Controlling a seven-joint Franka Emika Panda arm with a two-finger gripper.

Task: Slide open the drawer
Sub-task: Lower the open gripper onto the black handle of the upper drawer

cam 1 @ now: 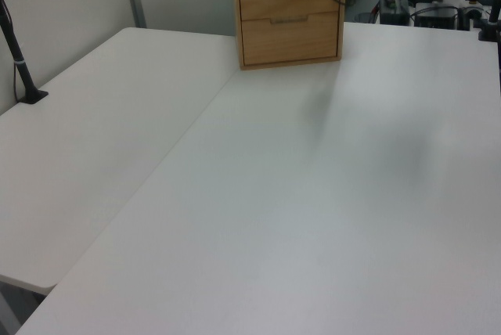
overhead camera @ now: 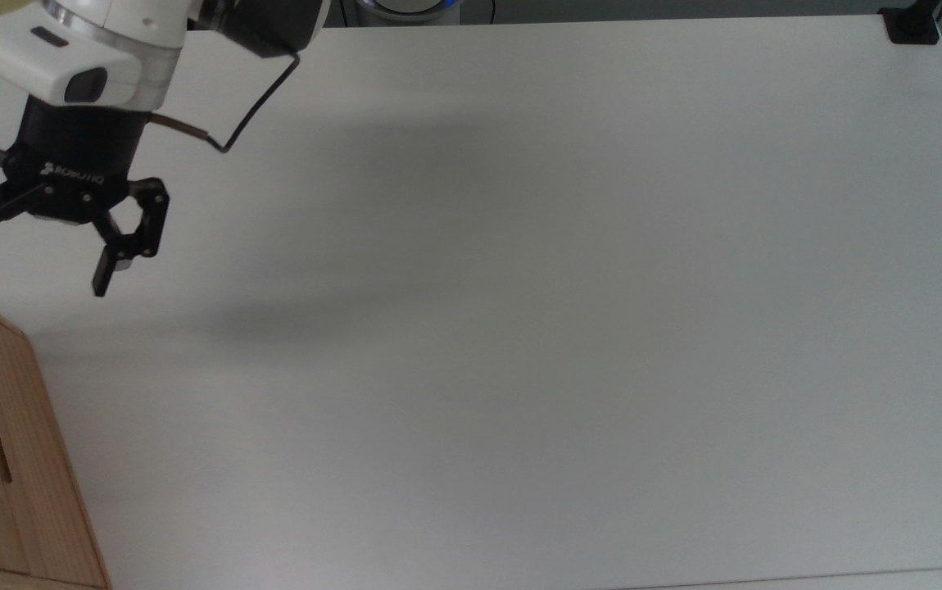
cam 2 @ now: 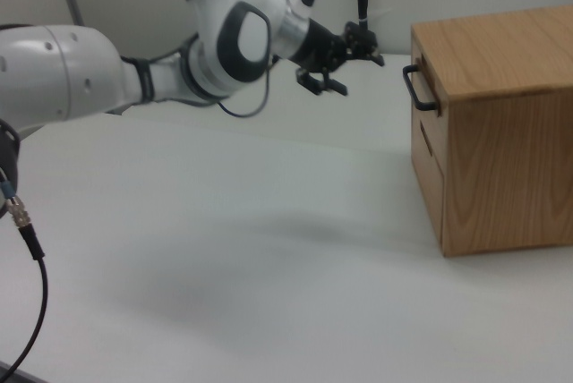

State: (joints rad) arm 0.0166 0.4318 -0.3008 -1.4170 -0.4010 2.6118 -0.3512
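The gripper (overhead camera: 33, 266) hangs wide open and empty above the white table (overhead camera: 520, 328). The drawer (cam 2: 428, 107) sits shut in the wooden cabinet (cam 2: 501, 123) at the right view's right, its black handle (cam 2: 417, 88) (a level bar) apart from the fingertips and facing them. The table between is bare, so I judge the approach free.

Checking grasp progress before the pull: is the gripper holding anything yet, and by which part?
Nothing is held. The gripper hangs open above the table, short of the drawer's handle.
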